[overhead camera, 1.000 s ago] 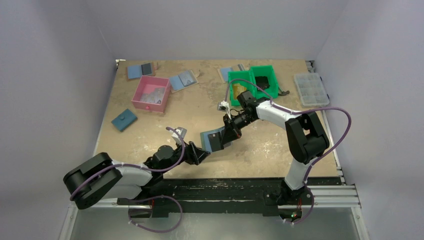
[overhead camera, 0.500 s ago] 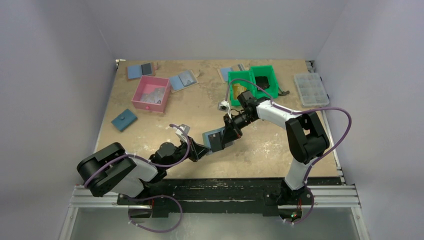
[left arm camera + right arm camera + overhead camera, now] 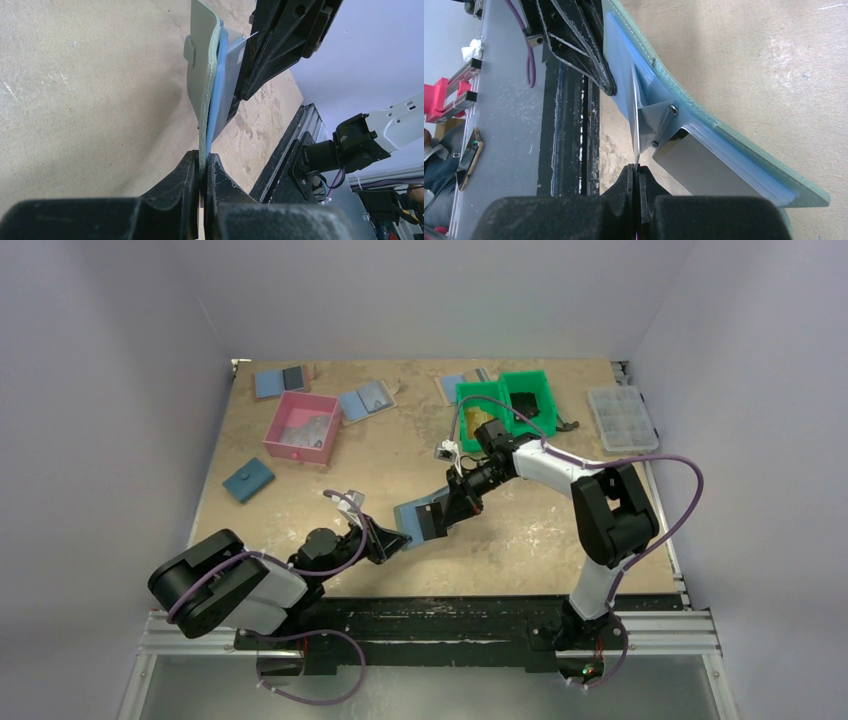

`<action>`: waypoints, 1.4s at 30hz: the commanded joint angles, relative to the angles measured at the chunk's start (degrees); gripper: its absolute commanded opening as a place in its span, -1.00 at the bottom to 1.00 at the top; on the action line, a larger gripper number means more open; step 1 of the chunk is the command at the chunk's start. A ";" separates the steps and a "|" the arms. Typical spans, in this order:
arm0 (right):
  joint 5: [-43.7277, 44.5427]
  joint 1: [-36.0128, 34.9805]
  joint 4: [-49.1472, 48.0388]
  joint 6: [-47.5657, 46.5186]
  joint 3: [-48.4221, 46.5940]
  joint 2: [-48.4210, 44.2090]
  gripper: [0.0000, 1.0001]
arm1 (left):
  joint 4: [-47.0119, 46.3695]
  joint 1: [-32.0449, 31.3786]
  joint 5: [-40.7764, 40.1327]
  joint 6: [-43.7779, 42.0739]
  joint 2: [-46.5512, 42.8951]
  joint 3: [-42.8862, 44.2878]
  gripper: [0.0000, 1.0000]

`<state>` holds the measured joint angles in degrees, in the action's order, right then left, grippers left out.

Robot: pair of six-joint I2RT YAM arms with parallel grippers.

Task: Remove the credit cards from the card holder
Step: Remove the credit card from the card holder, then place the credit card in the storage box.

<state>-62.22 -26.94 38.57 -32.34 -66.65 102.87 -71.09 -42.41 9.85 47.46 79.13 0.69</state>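
The card holder (image 3: 418,519) hangs in the air above the counter (image 3: 400,455), just inside the middle of its near edge, stretched between the two arms and partly opened. The left fingers (image 3: 391,541) are clenched on the free edge of the holder's dull grey-green outer cover; the left wrist view shows that cover (image 3: 200,75) standing edge-on and slightly bowed, with the pale blue lining just behind it and the left fingers (image 3: 196,172) pinching its lower rim. The right fingers (image 3: 452,510) come at it from the far-right side and are clenched on a thin grey panel on the blue inside; in the right wrist view the right fingers (image 3: 633,177) are pressed together on that sheet, seen edge-on, while the holder (image 3: 729,150) curves away to the right and the left arm's black fingertip (image 3: 596,65) meets it at the upper left. A green bin (image 3: 515,392) stands at the far edge, right of the middle, and something orange-yellow (image 3: 477,422) lies in its left compartment, too small to tell what it is. A clear compartment box (image 3: 622,418) lies near the far right corner, a pink box (image 3: 300,428) sits towards the far left, and a dark blue wallet (image 3: 248,480) rests near the left edge.
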 commanded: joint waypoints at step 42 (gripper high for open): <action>19.70 24.69 -16.75 17.73 -2.17 -14.43 -1.00 | 64.52 2.90 -18.56 4.40 -13.47 17.16 -0.29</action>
<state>-49.23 -5.21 30.06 -21.43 -66.85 92.60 -16.73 -39.77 -4.36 54.11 68.60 14.66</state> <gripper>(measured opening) 0.023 0.287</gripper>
